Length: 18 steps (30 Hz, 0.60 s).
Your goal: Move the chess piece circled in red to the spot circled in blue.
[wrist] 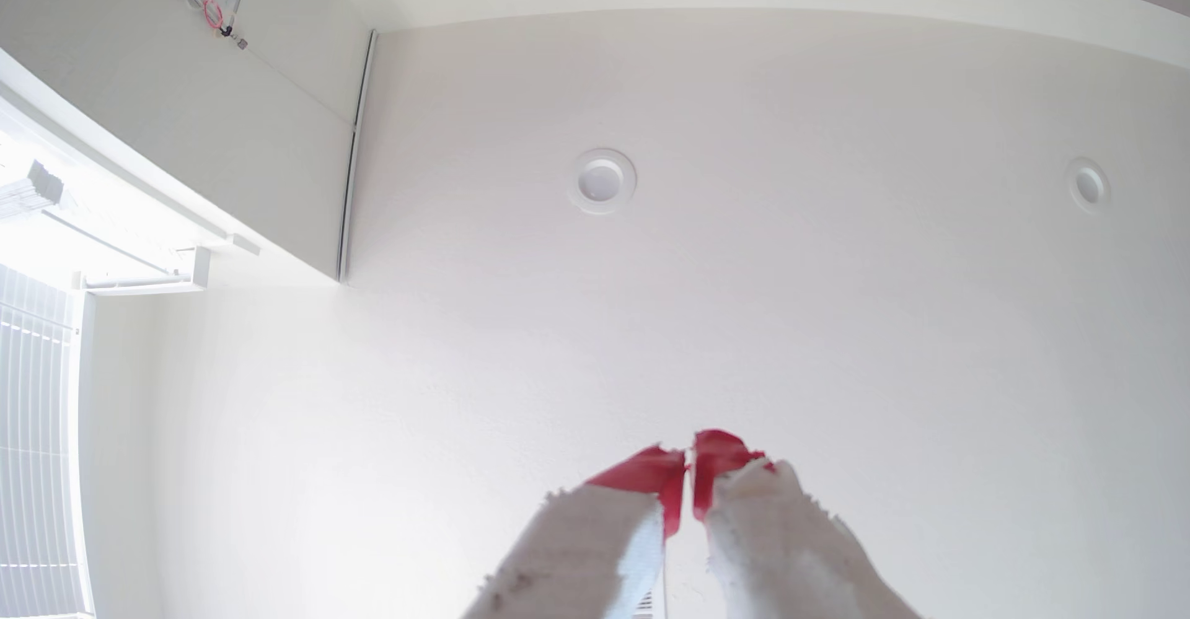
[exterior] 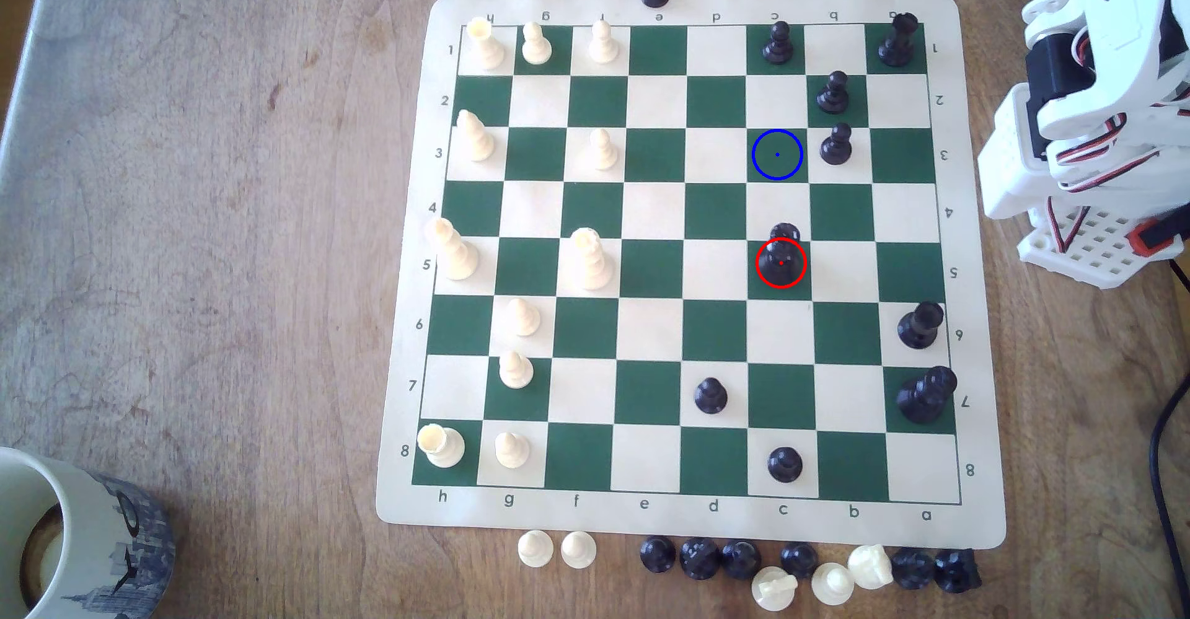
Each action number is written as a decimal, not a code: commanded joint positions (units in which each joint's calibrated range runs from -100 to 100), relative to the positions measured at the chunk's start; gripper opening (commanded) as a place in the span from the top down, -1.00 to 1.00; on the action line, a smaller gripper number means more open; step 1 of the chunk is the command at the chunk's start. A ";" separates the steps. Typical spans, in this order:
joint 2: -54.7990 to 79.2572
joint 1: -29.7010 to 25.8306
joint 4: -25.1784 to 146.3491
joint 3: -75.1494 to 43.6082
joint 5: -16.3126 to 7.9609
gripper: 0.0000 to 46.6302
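Note:
The chess piece [exterior: 782, 252], tall and glossy black with a notched crown, stands on a dark green square in the c file, ringed in red. The spot [exterior: 777, 154] is the green square two rows further up the exterior view, in the same column, marked by a thin blue circle and bare. The white arm [exterior: 1095, 110] is folded up off the board at the exterior view's right edge. In the wrist view my gripper [wrist: 689, 458] points up at the ceiling, its red-tipped fingers [wrist: 650, 474] pressed together on nothing.
Black pawns [exterior: 836, 145] stand just right of the spot in the exterior view, with others higher up. White pieces fill the board's [exterior: 689, 8] left half. Captured pieces [exterior: 798, 561] line the table below the board. A mug [exterior: 71, 542] sits at the lower left corner.

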 commanded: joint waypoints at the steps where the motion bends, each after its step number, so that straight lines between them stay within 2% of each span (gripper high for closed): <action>1: -0.20 0.42 4.21 1.36 0.10 0.99; 9: -0.20 -2.24 30.50 1.26 -0.10 0.99; 15: -0.20 -2.24 52.44 0.45 -0.15 0.99; 18: -0.20 -1.70 66.94 -3.63 -0.20 0.99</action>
